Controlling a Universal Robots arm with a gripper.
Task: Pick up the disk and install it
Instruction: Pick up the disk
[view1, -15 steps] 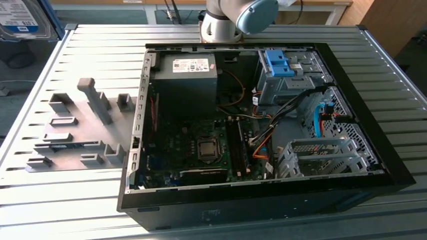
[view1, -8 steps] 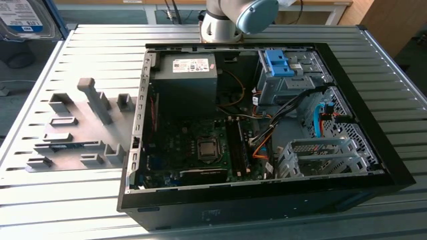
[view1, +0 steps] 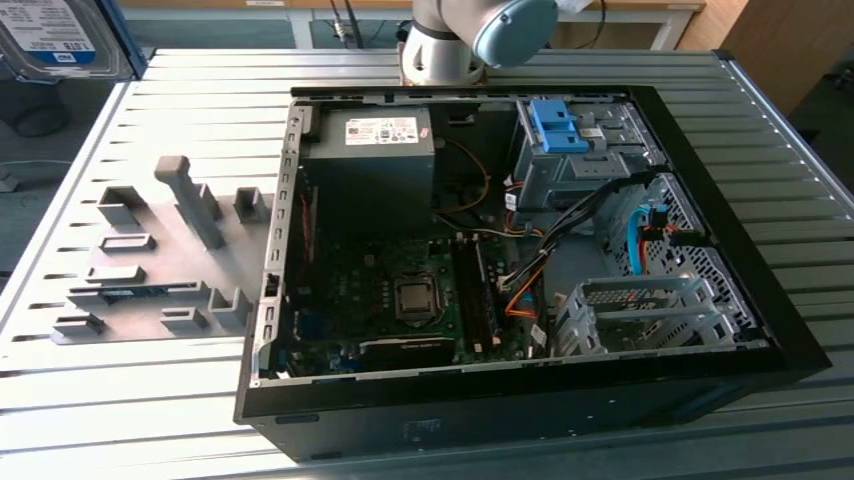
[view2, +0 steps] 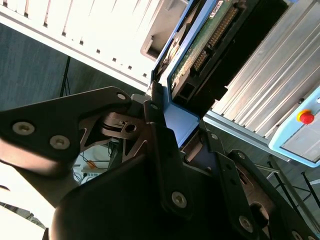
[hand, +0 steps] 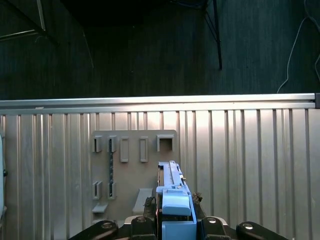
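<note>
The disk (view2: 200, 50) is clamped in the tool (view2: 180, 125). In both wrist views its bright blue bracket sits between the two fingers (view2: 156, 117), which bear on the bracket from either side. In the second wrist view the green circuit-board side and the connector edge of the disk face the camera. In the first wrist view the disk (hand: 172, 185) stands edge-on in the tool (hand: 175, 212), in the air above the grey fixture plate (hand: 132, 165). The plate lies flat on the slatted metal counter (hand: 250, 160).

In the exterior view the labelled face of the disk (view1: 54, 35) shows at the upper corner on the exterior view's left, well apart from the computer case (view1: 747, 300). The fixture plate (view1: 147, 260) lies beside the case, on the exterior view's left. The case lies open on the counter (view1: 134, 400). Inside it are a grey power supply box (view1: 380, 150) with a white sticker and a bare blue bracket (view1: 554, 125) seated in the drive cage. The arm base (view1: 454, 45) stands behind the case.
</note>
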